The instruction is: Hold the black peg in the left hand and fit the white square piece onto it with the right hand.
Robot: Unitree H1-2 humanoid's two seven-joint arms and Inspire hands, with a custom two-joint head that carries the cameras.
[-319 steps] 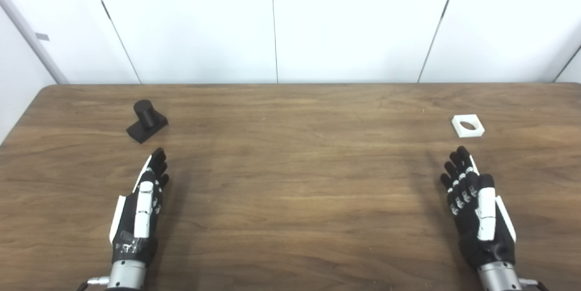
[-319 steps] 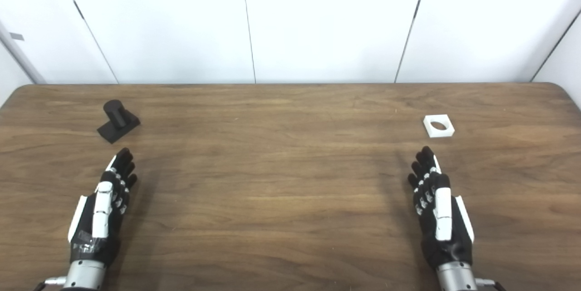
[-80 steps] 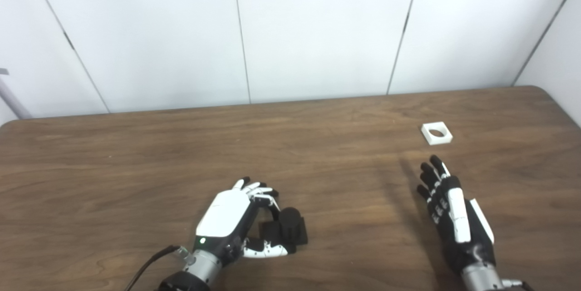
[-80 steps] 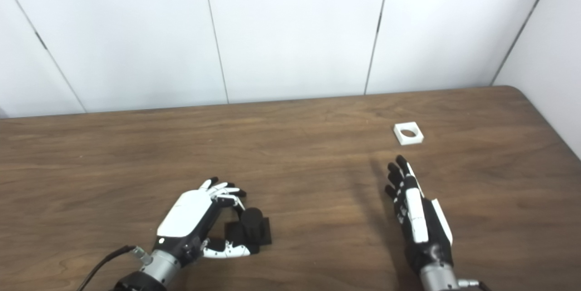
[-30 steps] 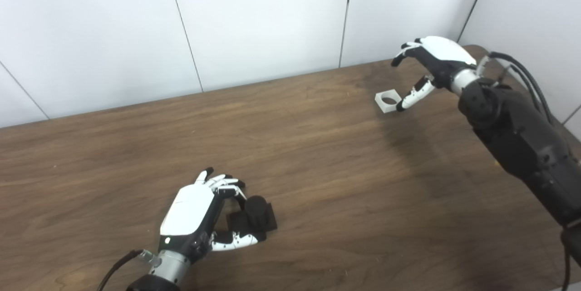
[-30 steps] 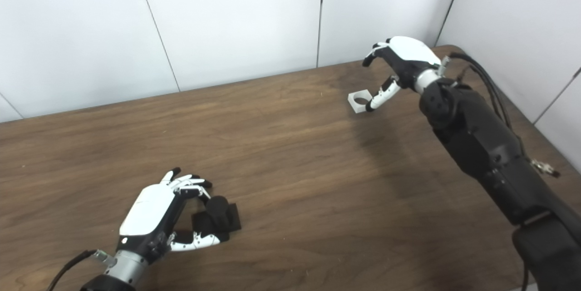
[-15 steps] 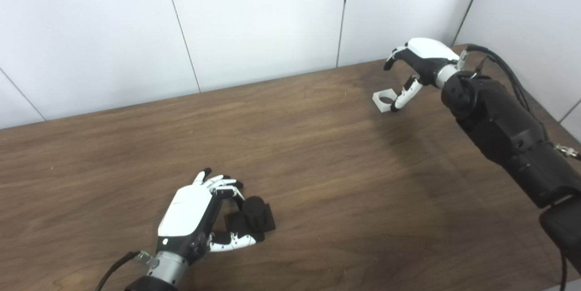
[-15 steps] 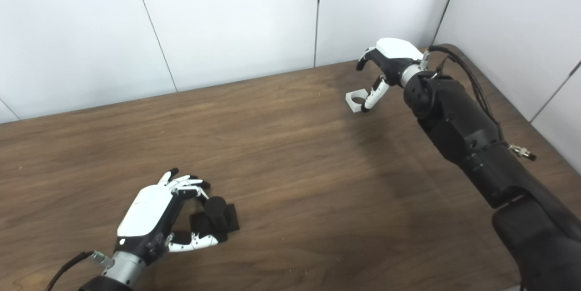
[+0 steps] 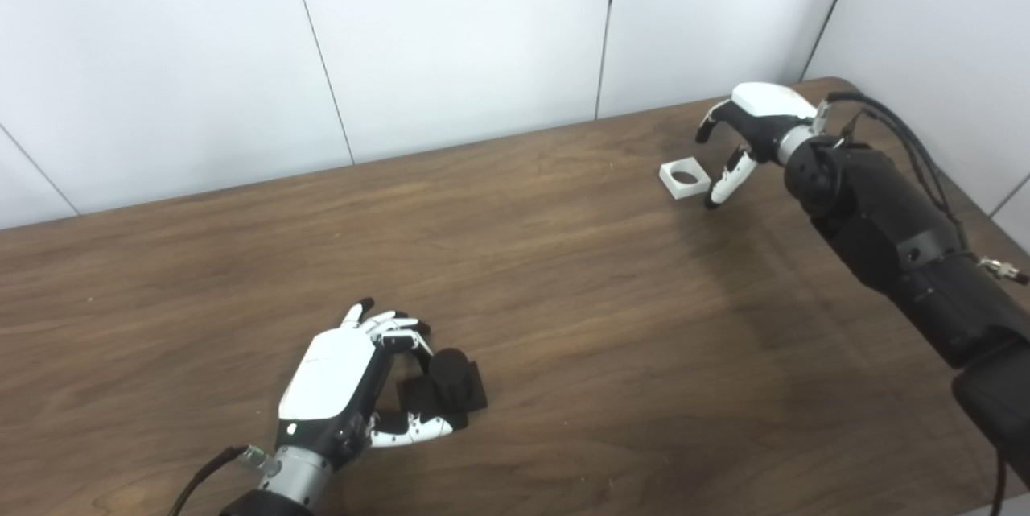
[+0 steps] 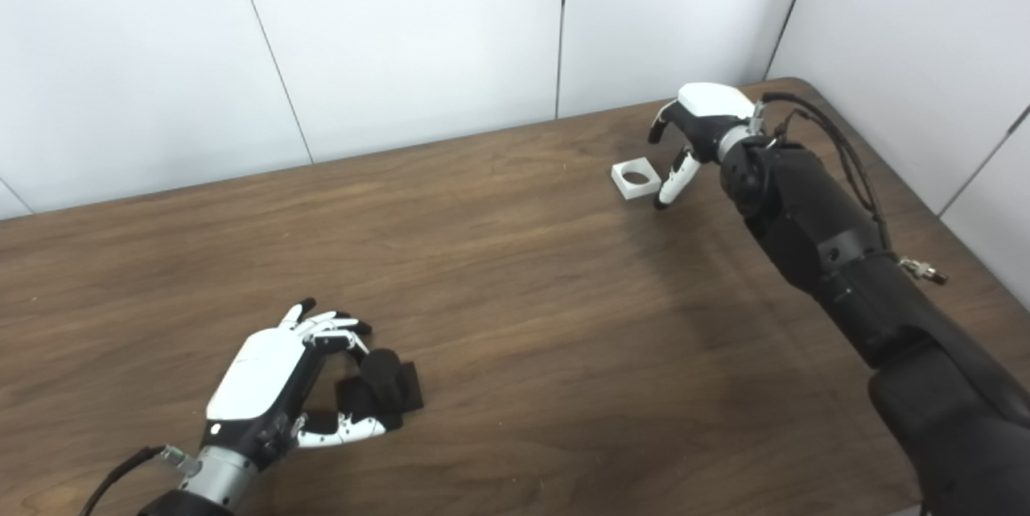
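The black peg (image 9: 449,384), a short cylinder on a flat square base, rests on the table's near left part. My left hand (image 9: 334,381) is curled round its base, fingers behind it and the thumb along its front edge. Far off at the back right, the white square piece (image 9: 685,178) with a round hole lies flat on the wood. My right hand (image 9: 748,131) hovers just to its right, open. The thumb (image 9: 721,181) points down beside the piece's right edge with a small gap, and the fingers arch above and behind it.
The brown wooden table (image 9: 563,299) ends at white wall panels along the back. Its rounded back right corner (image 9: 837,83) lies close behind my right hand. My black right forearm (image 9: 901,250) crosses the table's right side.
My right hand has sunk a little and drawn slightly to the right, so its thumb now hangs beside the white piece. The piece, the peg and my left hand have stayed put.
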